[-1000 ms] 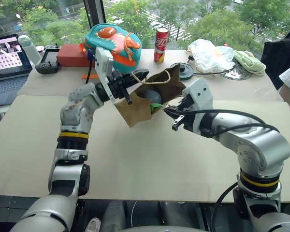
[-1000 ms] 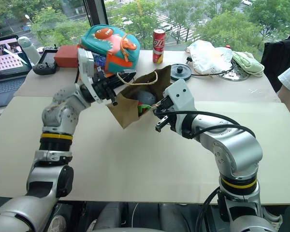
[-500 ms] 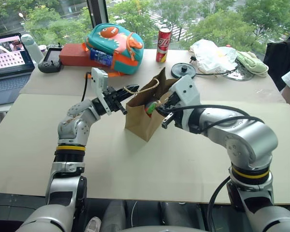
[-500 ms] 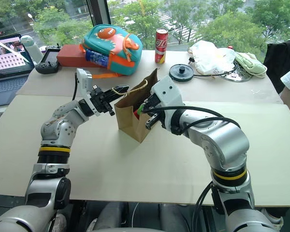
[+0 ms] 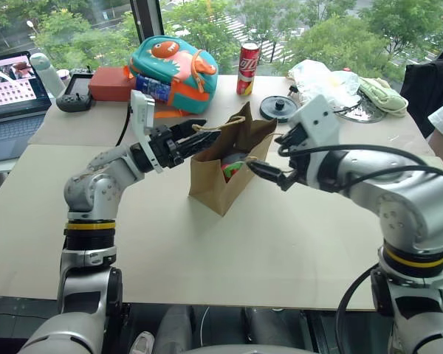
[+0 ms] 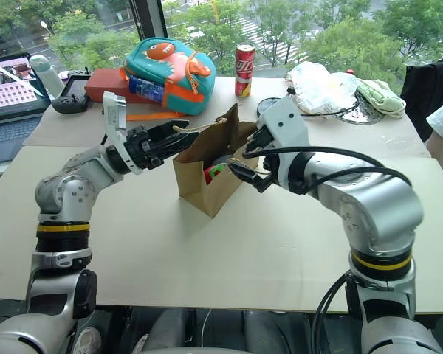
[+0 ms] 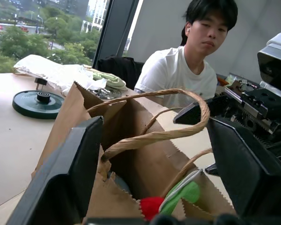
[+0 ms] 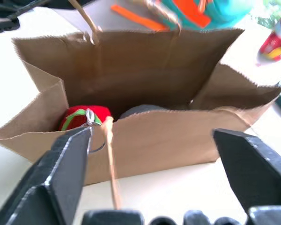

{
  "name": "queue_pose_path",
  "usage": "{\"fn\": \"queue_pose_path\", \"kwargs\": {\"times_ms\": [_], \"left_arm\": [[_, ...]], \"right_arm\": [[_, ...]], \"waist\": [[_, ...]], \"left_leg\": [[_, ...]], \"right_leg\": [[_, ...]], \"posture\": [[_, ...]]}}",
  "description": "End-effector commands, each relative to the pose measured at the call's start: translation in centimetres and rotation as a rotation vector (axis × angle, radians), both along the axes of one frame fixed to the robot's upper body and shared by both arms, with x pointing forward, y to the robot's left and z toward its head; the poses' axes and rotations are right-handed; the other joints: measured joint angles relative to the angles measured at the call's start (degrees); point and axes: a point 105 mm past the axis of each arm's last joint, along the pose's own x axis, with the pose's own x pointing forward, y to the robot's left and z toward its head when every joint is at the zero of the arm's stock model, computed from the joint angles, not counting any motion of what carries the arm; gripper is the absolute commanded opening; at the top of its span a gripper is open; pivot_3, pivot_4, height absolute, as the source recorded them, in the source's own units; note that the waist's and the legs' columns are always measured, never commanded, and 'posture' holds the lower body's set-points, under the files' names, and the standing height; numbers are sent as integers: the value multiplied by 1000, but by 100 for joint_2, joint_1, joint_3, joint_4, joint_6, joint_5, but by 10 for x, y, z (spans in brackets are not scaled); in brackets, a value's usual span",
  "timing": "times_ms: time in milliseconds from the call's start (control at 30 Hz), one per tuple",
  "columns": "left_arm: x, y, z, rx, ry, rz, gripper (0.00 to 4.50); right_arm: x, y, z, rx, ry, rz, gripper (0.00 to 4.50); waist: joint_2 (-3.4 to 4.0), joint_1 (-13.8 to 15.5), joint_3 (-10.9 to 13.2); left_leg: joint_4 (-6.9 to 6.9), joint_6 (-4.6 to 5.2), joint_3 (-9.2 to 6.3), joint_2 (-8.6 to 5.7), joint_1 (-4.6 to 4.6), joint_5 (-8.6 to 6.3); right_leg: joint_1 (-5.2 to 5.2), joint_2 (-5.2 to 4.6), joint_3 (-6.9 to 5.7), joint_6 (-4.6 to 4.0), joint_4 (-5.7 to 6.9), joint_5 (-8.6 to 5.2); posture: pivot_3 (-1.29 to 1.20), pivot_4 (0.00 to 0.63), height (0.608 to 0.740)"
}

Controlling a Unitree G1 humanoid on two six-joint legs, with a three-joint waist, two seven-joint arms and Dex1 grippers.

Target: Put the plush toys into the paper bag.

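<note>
Standing on the table (image 5: pixel 207 251), the brown paper bag (image 5: pixel 214 181) holds both plush toys.
The red chili toy (image 8: pixel 86 116) and grey ball toy (image 8: pixel 140 110) lie inside it. The left gripper (image 5: pixel 199 139) and right gripper (image 5: pixel 269 173) flank the bag's mouth, fingers apart, gripping nothing. Packing looks finished; the next move is probably drawing the left arm clear of the cord handle while the right gripper goes back to the bag's rim and closes.

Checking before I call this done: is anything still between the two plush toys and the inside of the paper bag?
Nothing visible. The red chili toy and the grey ball lie inside the paper bag, which stands upright on the table. Both the left gripper and right gripper are open beside it.
</note>
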Motion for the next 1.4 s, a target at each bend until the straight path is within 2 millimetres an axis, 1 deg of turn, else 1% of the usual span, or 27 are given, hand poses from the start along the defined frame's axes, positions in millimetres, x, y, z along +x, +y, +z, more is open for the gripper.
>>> {"fn": "queue_pose_path", "kwargs": {"times_ms": [33,133,200,267,333,367,467,533,567,600,633,667,733,767,833,933,1000,1100,1300,1400], "left_arm": [[-7,14,23,-33,-41,13,3550],[-5,27,24,-47,-22,58,3550],[-3,40,21,-50,-5,108,3550],[-5,49,14,-29,7,140,3550],[-9,54,4,-8,27,158,3667],[-11,55,-1,0,36,163,3667],[-17,55,-21,51,60,174,3667],[-20,52,-31,70,68,170,3667],[-21,51,-35,72,70,169,3667],[-21,50,-37,77,71,171,3667],[-21,49,-39,79,70,172,3667],[-21,49,-39,82,67,173,3667],[-22,48,-40,85,62,171,3667],[-23,46,-42,99,58,168,3667],[-25,45,-45,119,54,160,3667],[-27,43,-50,133,55,148,3667],[-30,42,-53,148,56,135,3667],[-32,41,-64,200,52,122,3667],[-36,26,-69,232,19,80,3667],[-37,23,-72,242,13,75,3667]], "right_arm": [[-21,-2,48,82,-185,104,4436],[-26,-10,57,115,-204,121,4436],[-31,-15,58,143,-195,136,4436],[-39,-14,55,183,-171,185,4436],[-52,-11,46,194,-139,254,3928],[-58,-9,41,193,-121,282,3749],[-71,-5,23,180,-50,353,2654],[-76,2,8,154,12,384,2084],[-75,5,-1,133,44,381,1648],[-74,7,-9,110,66,374,1267],[-71,10,-16,89,82,364,987],[-67,11,-23,71,100,347,555],[-59,13,-35,36,125,306,74],[-51,12,-43,10,140,262,74],[-41,13,-53,-15,151,215,74],[-28,21,-60,-18,142,186,74],[-21,23,-58,-9,123,168,74],[-9,29,-47,7,70,154,74],[-3,48,-33,27,24,192,74],[0,56,-29,42,16,202,74]], "waist": [[0,-10,1],[0,-13,1],[0,-7,0],[-1,-8,1],[0,-9,0],[0,-7,0],[0,7,1],[-1,16,1],[-1,20,0],[-1,20,0],[-1,19,1],[-1,18,1],[-1,13,1],[-1,10,1],[-1,-4,0],[-1,-10,0],[-1,-7,1],[-1,-12,1],[-1,24,1],[-1,21,0]], "left_leg": [[0,0,0,1,0,0],[-3,0,0,2,2,0],[-3,0,0,3,3,0],[-3,0,0,1,3,0],[-5,0,0,2,3,0],[-12,0,1,2,3,0],[-22,0,1,4,0,0],[-23,0,1,2,1,0],[-23,0,1,0,1,0],[-22,-1,1,-1,2,0],[-21,-1,1,-1,3,0],[-19,-3,1,-1,3,2],[-18,-5,1,-1,8,3],[-18,-5,2,-1,10,3],[-18,-5,2,-1,11,3],[-21,-5,3,-1,7,3],[-23,-5,3,-1,4,3],[-25,-5,4,-1,5,3],[-24,-5,4,-1,4,3],[-24,-5,4,-1,2,3]], "right_leg": [[0,1,0,0,-1,0],[0,1,0,0,-3,0],[4,1,-1,0,-5,0],[4,-1,0,0,-7,0],[6,0,0,0,-11,0],[5,-1,0,0,-15,0],[5,-1,-1,-1,-28,1],[9,-4,-1,-1,-32,0],[9,-6,-1,-1,-33,1],[10,-7,0,-1,-33,0],[11,-7,0,-1,-33,0],[11,-6,0,-1,-32,1],[13,-5,0,-1,-30,1],[14,-5,0,-1,-30,1],[14,-5,2,-1,-30,1],[10,-5,3,-1,-33,1],[5,-5,3,-1,-32,1],[5,-5,4,-1,-33,1],[7,-6,1,-1,-33,1],[6,-6,1,-1,-33,1]], "posture": [[0,150,728],[0,150,728],[0,150,728],[0,150,728],[0,150,728],[0,150,728],[0,150,728],[0,150,728],[0,150,728],[0,150,728],[0,150,728],[0,150,728],[0,150,728],[0,150,728],[0,150,728],[0,150,728],[0,150,728],[0,150,728],[0,150,728],[0,150,728]]}}
